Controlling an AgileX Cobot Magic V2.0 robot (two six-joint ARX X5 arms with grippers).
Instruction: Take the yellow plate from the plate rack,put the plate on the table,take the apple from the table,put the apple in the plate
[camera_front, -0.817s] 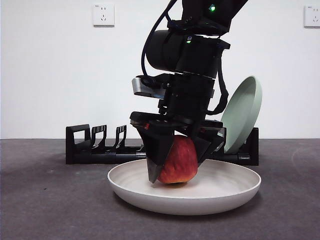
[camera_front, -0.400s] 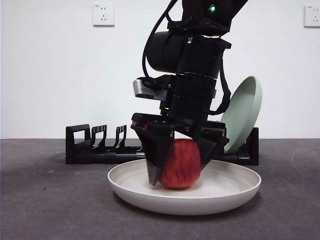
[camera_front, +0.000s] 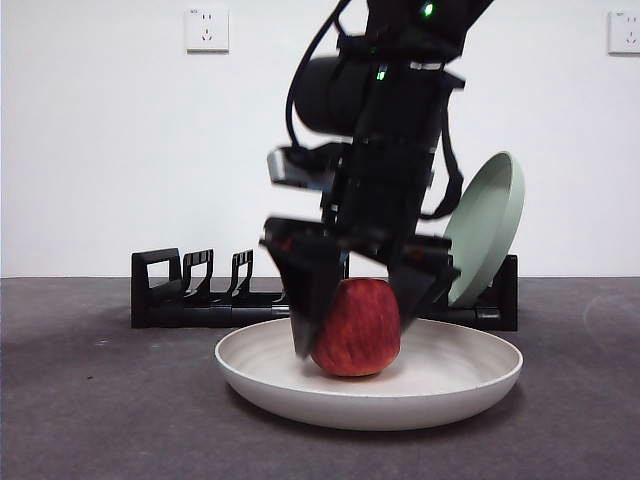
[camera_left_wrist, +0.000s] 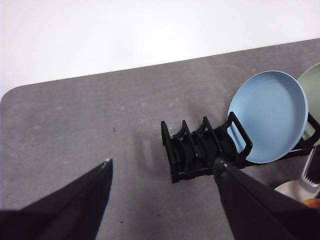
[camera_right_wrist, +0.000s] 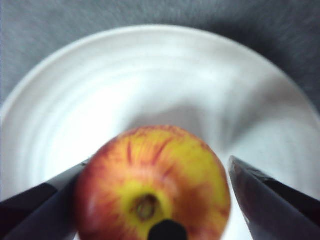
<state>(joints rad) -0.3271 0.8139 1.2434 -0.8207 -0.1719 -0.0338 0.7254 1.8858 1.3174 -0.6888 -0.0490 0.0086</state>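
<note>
While hidden frontally, blue plate (camera_left_wrist: 267, 115) racked.

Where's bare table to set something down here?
Bare table lies past the rack's empty end, and in front of the plate. Crowded: the right gripper straddles the apple in the plate.

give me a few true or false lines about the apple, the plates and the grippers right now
1. The apple sits in the yellow plate. True.
2. The right gripper is clamped shut on the apple. False: it is open, with a gap visible on one side in the right wrist view.
3. The yellow plate stands in the plate rack. False: it lies flat on the table.
4. A pale green plate leans in the rack. True.
5. The left gripper holds the light blue plate. False: it is open and holds nothing.
</note>
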